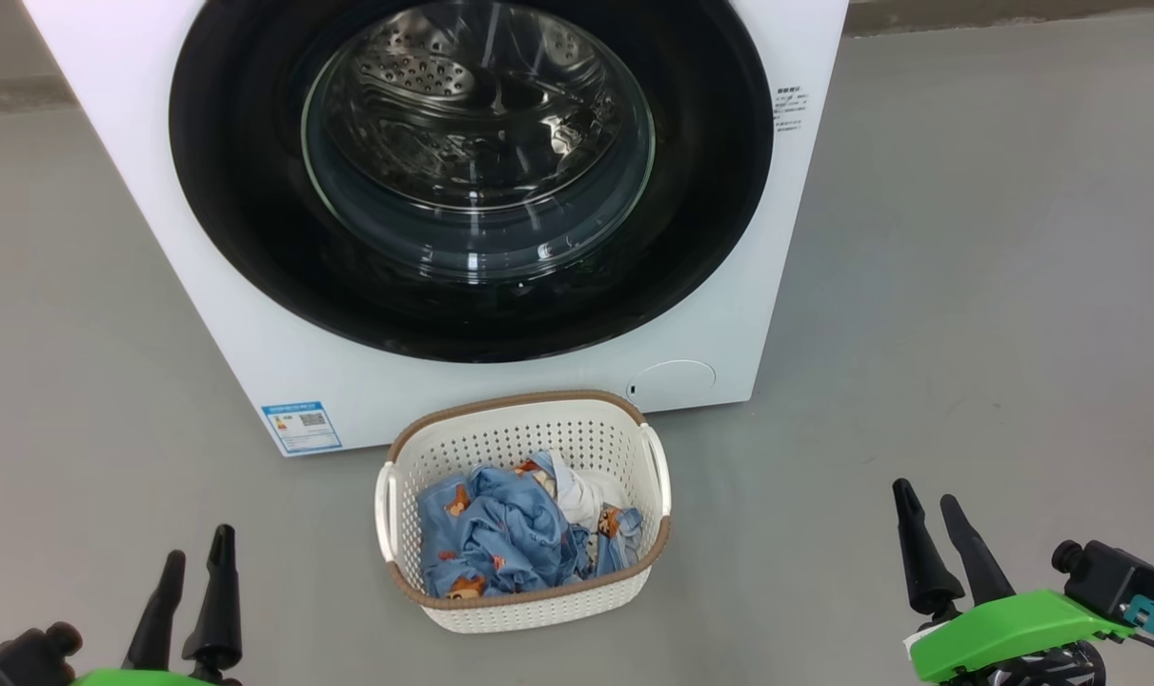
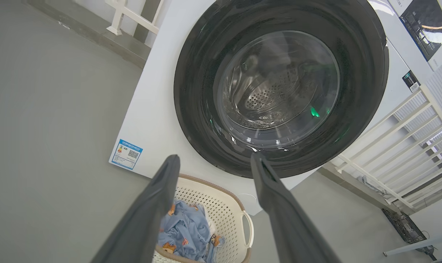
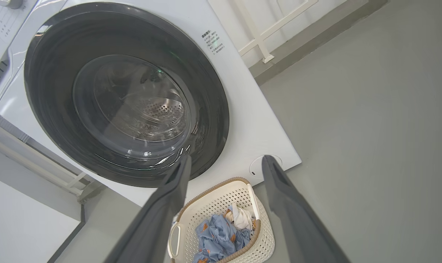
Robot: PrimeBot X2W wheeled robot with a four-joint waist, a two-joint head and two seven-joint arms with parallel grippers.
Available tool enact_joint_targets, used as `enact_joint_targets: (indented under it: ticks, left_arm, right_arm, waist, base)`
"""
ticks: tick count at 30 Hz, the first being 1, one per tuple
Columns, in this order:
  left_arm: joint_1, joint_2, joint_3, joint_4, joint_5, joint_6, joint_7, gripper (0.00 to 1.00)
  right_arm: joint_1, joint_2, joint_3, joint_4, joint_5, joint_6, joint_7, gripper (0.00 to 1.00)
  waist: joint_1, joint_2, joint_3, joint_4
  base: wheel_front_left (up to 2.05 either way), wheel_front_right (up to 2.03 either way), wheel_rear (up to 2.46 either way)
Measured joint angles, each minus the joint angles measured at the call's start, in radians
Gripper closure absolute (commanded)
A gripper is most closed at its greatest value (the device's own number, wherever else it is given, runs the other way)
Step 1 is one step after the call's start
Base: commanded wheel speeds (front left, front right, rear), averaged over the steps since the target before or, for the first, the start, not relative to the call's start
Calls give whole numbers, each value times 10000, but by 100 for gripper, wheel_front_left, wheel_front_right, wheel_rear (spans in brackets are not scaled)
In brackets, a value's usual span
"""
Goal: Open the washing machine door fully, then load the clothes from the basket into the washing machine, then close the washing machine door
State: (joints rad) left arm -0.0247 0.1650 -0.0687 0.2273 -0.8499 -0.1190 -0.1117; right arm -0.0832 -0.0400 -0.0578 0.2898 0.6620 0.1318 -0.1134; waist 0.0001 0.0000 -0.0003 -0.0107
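left gripper: my left gripper (image 1: 197, 548) sits down in the lower-left corner of the head view, over bare floor (image 1: 81, 400). Both dark fingers point up toward the machine with a clear gap between them and nothing in it.

sticker: the blue energy sticker (image 1: 300, 426) is on the bottom-left corner of the washer's front, a bit left of the basket.

washing machine: the big white washing machine (image 1: 205, 314) stands on the grey floor dead ahead of me and takes up the upper middle of the head view.

door: the washing machine door (image 1: 253, 191) is closed, flush against the front. It has a wide glossy black rim, and I can see the steel drum (image 1: 443, 86) with its holes through the glass.

basket: the basket (image 1: 500, 438) is on the floor just in front of the washer, under the door. It's between my two grippers and well apart from both.

clothes: the clothes (image 1: 500, 534) are all in the basket. It's mostly the blue bundle with little orange-brown animals, with a white piece (image 1: 586, 500) tucked at the back right.

flap: the round flap (image 1: 672, 381) is low on the front, right behind the basket's far right corner.

right gripper: my right gripper (image 1: 926, 495) is in the lower-right corner over the floor, with its fingers spread and holding nothing.
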Motion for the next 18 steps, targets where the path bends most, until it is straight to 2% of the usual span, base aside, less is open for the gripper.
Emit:
enact_joint_targets:
  ticks: [18]
  left_arm:
    - [4,318,-265,-115,1881,-13,-506,0]
  right_arm:
    - [-196,-4,105,-46,-1877,0,-527,0]
  waist:
    - [0,0,-67,10]
  base:
    - [0,0,0]
